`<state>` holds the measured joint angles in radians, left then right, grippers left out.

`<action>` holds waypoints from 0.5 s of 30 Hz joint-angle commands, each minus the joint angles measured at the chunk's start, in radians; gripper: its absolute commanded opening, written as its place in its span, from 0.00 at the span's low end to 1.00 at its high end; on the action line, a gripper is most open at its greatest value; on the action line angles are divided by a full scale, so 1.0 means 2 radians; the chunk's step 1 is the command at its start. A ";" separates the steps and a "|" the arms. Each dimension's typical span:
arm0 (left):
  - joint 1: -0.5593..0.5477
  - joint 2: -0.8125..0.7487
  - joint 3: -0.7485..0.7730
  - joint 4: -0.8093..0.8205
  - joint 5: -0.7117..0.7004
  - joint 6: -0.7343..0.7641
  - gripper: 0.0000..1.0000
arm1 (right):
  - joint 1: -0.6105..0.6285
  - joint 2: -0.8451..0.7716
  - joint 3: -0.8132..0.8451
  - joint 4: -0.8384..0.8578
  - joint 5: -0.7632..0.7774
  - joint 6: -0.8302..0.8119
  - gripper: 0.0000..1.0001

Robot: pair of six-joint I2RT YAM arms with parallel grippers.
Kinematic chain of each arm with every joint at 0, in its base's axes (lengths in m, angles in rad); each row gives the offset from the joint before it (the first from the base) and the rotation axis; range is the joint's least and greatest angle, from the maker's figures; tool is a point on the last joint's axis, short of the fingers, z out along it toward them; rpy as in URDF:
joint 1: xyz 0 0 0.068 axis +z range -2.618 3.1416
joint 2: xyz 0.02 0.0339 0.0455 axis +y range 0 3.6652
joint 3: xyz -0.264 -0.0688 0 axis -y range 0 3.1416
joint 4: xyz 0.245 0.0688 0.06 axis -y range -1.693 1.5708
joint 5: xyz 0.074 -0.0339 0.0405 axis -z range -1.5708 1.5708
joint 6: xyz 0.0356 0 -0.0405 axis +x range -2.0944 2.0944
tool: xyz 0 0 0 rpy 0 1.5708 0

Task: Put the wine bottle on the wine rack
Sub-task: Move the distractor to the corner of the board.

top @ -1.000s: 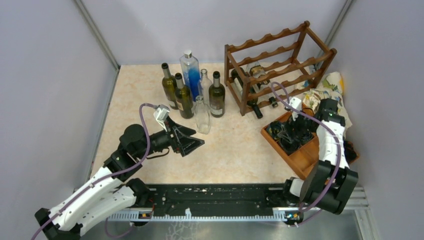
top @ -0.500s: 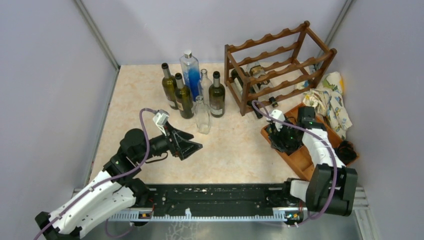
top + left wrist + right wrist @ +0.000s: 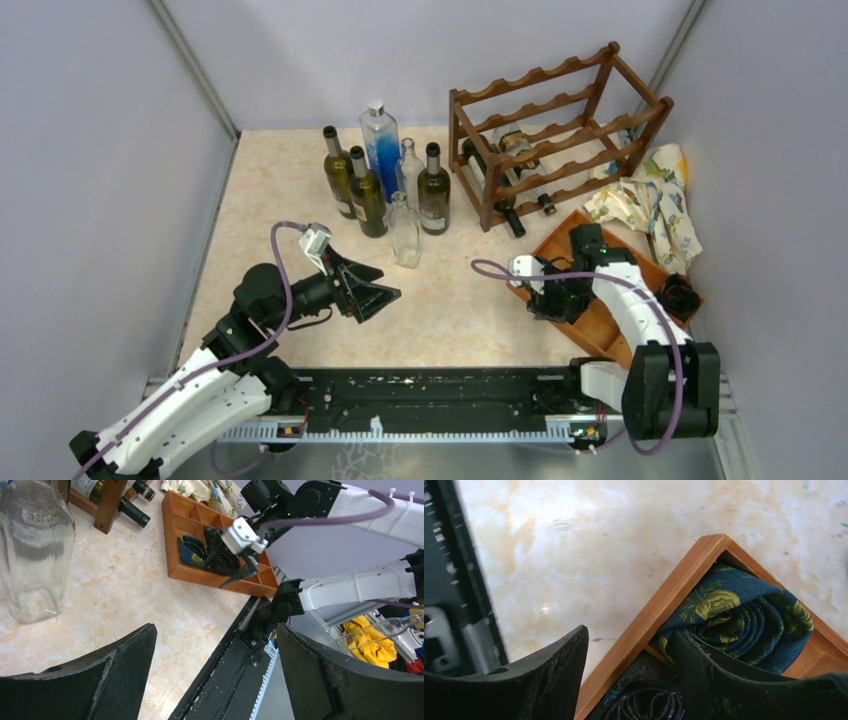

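Reddish-brown wine rack point(image 3: 556, 140) sits back right, wine bottles point(image 3: 433, 195) upright just left of it. Left end effector point(image 3: 386, 289) gapes wide, empty; right end effector point(image 3: 547, 300), jaws partly apart, grips nothing above the wooden tray point(image 3: 659, 610) corner

right hand point(image 3: 545, 300) swung left over tray point(image 3: 603, 326), narrowing

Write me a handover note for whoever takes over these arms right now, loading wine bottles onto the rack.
Left gripper: open, empty, near the clear bottle, not touching it.
Right gripper: open, empty, over a corner of the wooden tray.
Done: some racked bottles lie in the wine rack.
Left to do: six standing bottles wait left of the rack; none is gripped yet.
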<state>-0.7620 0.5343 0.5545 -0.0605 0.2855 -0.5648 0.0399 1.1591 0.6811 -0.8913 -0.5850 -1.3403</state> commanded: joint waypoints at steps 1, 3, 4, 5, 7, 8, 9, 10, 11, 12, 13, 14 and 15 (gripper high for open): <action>0.000 -0.002 -0.002 0.003 -0.005 0.001 0.95 | 0.006 -0.032 -0.007 -0.151 -0.038 -0.137 0.61; 0.000 -0.001 -0.001 0.003 -0.005 0.003 0.95 | 0.006 -0.037 0.001 -0.161 -0.037 -0.130 0.61; 0.000 -0.001 -0.001 0.003 -0.005 0.003 0.95 | 0.006 -0.034 0.011 -0.183 -0.039 -0.156 0.61; 0.000 0.000 -0.001 0.004 -0.005 0.003 0.95 | 0.007 -0.026 0.022 -0.212 -0.041 -0.192 0.62; 0.000 0.001 0.000 0.005 -0.004 0.004 0.95 | 0.017 -0.004 0.040 -0.260 -0.050 -0.236 0.66; 0.000 0.002 0.001 0.004 -0.004 0.005 0.95 | 0.019 0.008 0.052 -0.276 -0.059 -0.226 0.67; 0.000 0.002 0.003 0.002 -0.003 0.005 0.95 | 0.019 0.011 0.068 -0.288 -0.073 -0.219 0.69; 0.000 0.000 0.004 -0.002 -0.003 0.004 0.95 | 0.018 0.010 0.086 -0.283 -0.084 -0.191 0.70; 0.000 -0.001 0.005 -0.004 -0.004 0.003 0.95 | 0.015 0.003 0.101 -0.261 -0.091 -0.140 0.71; -0.001 -0.005 0.005 -0.006 -0.005 0.002 0.95 | 0.007 -0.006 0.115 -0.227 -0.094 -0.092 0.71; -0.001 -0.008 0.003 -0.005 -0.007 0.001 0.95 | -0.006 -0.015 0.122 -0.185 -0.096 -0.046 0.72; 0.000 -0.012 0.001 -0.003 -0.008 0.000 0.95 | -0.025 -0.022 0.125 -0.130 -0.098 0.003 0.73; 0.000 -0.014 0.000 -0.002 -0.010 0.000 0.95 | -0.052 -0.027 0.124 -0.068 -0.098 0.056 0.73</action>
<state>-0.7620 0.5327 0.5545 -0.0643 0.2798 -0.5648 0.0429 1.1641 0.8562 -1.3075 -0.6899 -1.5562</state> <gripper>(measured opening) 0.953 0.723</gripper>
